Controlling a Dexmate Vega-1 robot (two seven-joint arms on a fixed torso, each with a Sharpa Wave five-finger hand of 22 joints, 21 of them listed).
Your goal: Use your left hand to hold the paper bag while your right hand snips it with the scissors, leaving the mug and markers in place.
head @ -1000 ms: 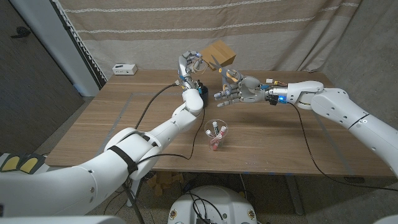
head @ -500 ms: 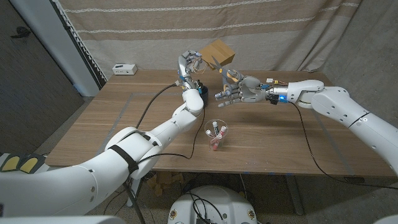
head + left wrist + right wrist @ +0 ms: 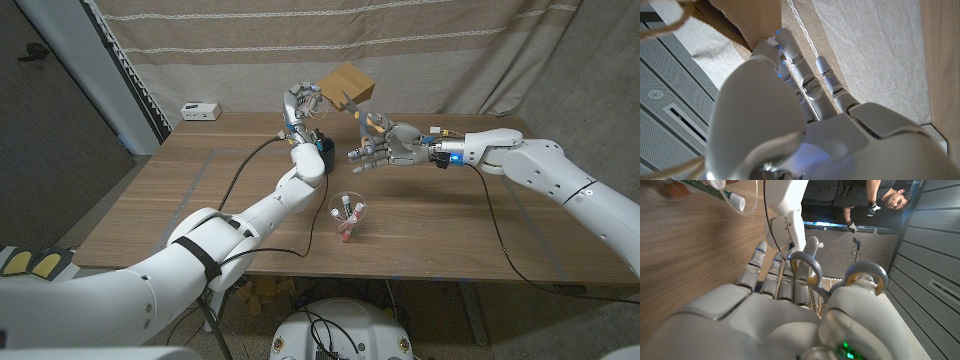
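Nearest the robot, a clear mug [image 3: 346, 212] holding markers [image 3: 343, 224] stands on the desk [image 3: 180, 215], below and between the two robot hands. The right robot hand [image 3: 386, 147] is held above the desk with its arm reaching in from the right, fingers [image 3: 362, 155] pointing toward the left robot hand. It holds the scissors [image 3: 361, 115], whose blades point up toward the paper bag [image 3: 349, 86]. The right wrist view shows what the head view cannot: the grey scissor loops [image 3: 840, 278] with a finger and the thumb through them, and a person [image 3: 865, 197] beyond.

Farther back, the left robot hand [image 3: 302, 104] is raised on an upright forearm, gripping the paper bag at its left edge, well above the desk. In the left wrist view its fingers [image 3: 790, 52] press against the bag's brown side [image 3: 757, 17]. A small white box [image 3: 200, 110] sits at the far left desk edge.
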